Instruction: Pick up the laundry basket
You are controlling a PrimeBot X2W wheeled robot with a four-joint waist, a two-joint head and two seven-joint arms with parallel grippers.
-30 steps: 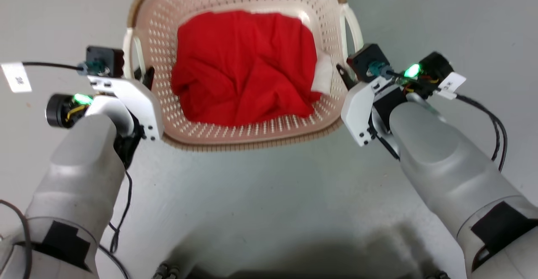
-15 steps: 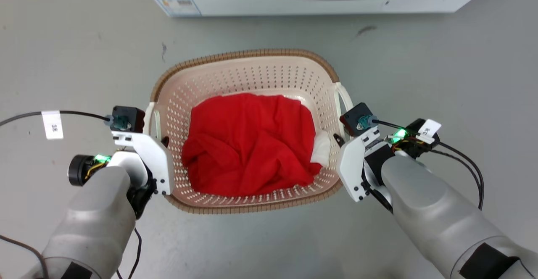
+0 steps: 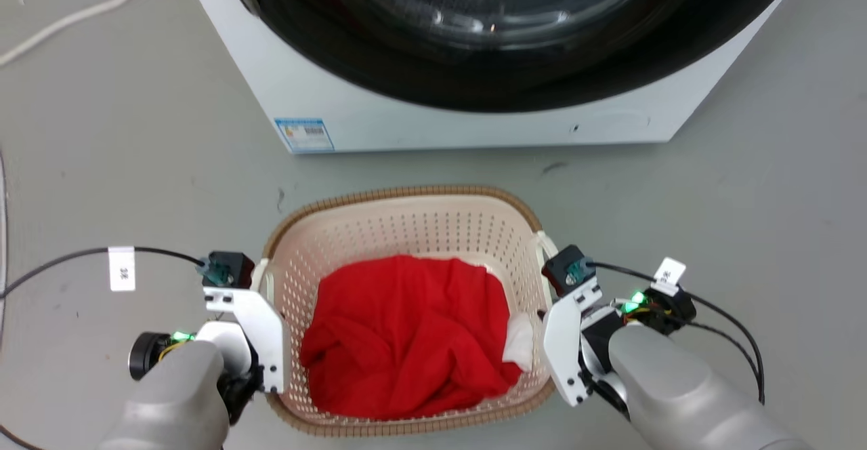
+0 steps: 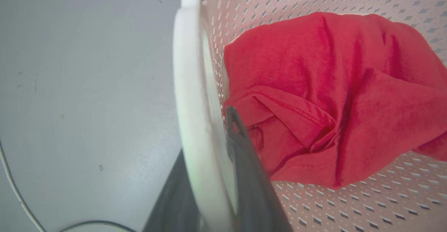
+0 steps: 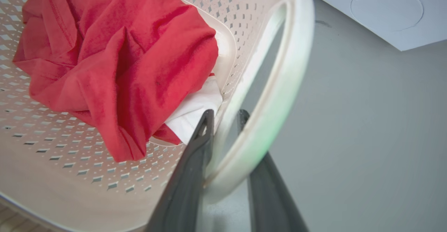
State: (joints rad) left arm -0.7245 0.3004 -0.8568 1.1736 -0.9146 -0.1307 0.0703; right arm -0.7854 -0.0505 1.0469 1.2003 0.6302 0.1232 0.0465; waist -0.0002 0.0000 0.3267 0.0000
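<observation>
Camera raised, laundry basket (image 3: 420, 233) lengthwise left-right

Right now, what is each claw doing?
Left claw: closed on the left handle of the laundry basket.
Right claw: closed on its right handle.

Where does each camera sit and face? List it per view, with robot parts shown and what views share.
Head view: on the head, looking down at the laundry basket before the washing machine; the left forearm and right forearm show.
Left wrist view: along the left gripper, astride the basket's left handle.
Right wrist view: along the right gripper, astride the right handle.
Shared: all see the red cloth.
</observation>
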